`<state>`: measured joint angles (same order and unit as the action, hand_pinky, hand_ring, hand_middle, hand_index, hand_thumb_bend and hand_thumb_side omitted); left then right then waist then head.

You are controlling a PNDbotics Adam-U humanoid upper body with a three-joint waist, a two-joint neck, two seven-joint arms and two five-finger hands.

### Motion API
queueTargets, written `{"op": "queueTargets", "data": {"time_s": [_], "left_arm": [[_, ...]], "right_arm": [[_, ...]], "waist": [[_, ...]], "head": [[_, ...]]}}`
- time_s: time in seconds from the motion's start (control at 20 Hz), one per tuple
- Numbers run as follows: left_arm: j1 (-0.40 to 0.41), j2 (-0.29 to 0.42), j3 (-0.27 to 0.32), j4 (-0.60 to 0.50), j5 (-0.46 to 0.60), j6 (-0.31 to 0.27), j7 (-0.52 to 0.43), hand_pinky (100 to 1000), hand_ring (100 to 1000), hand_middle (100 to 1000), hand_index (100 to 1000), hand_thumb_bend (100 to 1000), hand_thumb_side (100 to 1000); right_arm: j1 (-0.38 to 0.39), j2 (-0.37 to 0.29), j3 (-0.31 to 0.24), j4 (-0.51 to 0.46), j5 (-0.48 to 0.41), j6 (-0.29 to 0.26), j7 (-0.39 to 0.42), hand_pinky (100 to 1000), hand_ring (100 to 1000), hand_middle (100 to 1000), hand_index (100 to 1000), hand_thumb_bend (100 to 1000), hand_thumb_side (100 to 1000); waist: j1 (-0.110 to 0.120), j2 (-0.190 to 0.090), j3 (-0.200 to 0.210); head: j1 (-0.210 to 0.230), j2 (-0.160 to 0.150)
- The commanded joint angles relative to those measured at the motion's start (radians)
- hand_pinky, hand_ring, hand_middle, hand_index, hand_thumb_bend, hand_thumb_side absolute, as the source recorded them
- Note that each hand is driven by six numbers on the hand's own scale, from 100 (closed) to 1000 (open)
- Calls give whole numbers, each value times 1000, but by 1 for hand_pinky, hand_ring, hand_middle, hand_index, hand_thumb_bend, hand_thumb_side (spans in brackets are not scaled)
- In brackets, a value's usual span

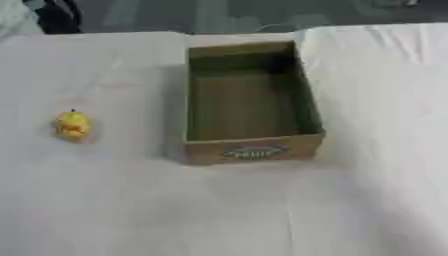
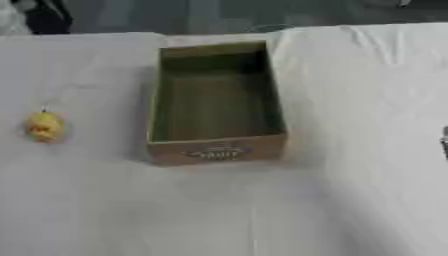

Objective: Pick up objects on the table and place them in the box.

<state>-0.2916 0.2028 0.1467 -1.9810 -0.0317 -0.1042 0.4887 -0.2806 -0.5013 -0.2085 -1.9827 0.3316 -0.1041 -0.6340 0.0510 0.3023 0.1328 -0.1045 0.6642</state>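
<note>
White cloth (image 1: 219, 210) covers the bench, and the part nearest the camera has nothing on it but a few soft folds. Past that, near the middle of the picture, sits a brown cardboard box (image 1: 252, 151). Its top is open, so things can be dropped straight in from above. Its inside looks bare, with only the floor and walls showing, so I think no object has gone in yet. A small label shows on the wall facing the camera, but I cannot read it.

At about 9 o'clock from the box, well apart from it, a small yellow toy (image 1: 73, 125) lies on the cloth. It has some orange on it and a tiny dark bit on top. It sits out in the open with nothing near it, so it should be easy to reach from above or from the side.

Neither hand holds anything that I can see. The left hand is not in the pictures. At 3 o'clock, on the very edge of the right eye view, there is a small dark shape (image 2: 444, 142). It may be part of the right hand, but I cannot tell how far open it is.

The job looks like it is just starting.
</note>
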Motion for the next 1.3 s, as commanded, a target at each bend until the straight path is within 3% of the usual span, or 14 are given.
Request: {"op": "queueTargets", "data": {"time_s": [0.05,0.35,0.4,0.6,0.8,0.85,0.9,0.95,1.05,1.15,1.3], "left_arm": [[-7,60,10,-19,-44,5,17,553,631,634,824,118,864],[-37,146,-7,-19,-114,9,-31,576,659,687,880,211,845],[-49,175,-8,-19,-140,24,-47,577,644,642,891,255,848],[-105,300,-19,-19,-296,144,-189,587,655,650,923,280,895],[-153,423,-38,-19,-463,250,-357,634,729,734,962,299,964],[-162,450,-48,-19,-503,266,-409,690,788,787,996,432,948],[-170,477,-63,-19,-552,275,-487,734,831,823,1000,509,964],[-179,500,-76,-19,-603,276,-578,756,854,841,1000,650,1000],[-204,542,-96,-19,-700,260,-755,775,875,853,1000,814,1000],[-232,575,-106,-19,-784,245,-889,770,873,843,1000,875,1000],[-271,613,-130,-18,-857,231,-1006,769,874,831,1000,977,1000]], "right_arm": [[-6,-28,-8,-17,1,0,-1,722,728,736,853,100,837],[-6,-33,-6,-17,1,-2,0,721,727,735,852,100,838],[-6,-35,-6,-17,2,-2,1,721,727,735,852,100,838],[-4,-38,-5,-17,1,-2,2,722,728,736,852,100,838],[-2,-42,-3,-17,2,-2,4,721,727,735,852,100,838],[-2,-43,-3,-17,2,-2,4,721,726,735,852,100,838],[-3,-44,-2,-17,1,-3,5,721,726,735,852,100,838],[-3,-45,-1,-17,1,-3,5,721,726,735,852,100,838],[-3,-46,0,-17,0,-3,7,721,726,735,852,100,839],[-3,-48,2,-17,-1,-4,8,721,726,734,852,100,839],[-4,-50,4,-17,-3,-4,10,721,726,734,852,100,839]], "waist": [[-1,-14,-2],[0,-13,-5],[1,-13,-4],[5,-15,-3],[9,-17,-3],[10,-18,-4],[11,-19,-5],[11,-20,-6],[12,-22,-6],[13,-25,-7],[14,-28,-9]], "head": [[-13,9],[-19,2],[-18,2],[-21,5],[-19,6],[-18,6],[-17,7],[-16,6],[-14,6],[-11,5],[-8,6]]}}
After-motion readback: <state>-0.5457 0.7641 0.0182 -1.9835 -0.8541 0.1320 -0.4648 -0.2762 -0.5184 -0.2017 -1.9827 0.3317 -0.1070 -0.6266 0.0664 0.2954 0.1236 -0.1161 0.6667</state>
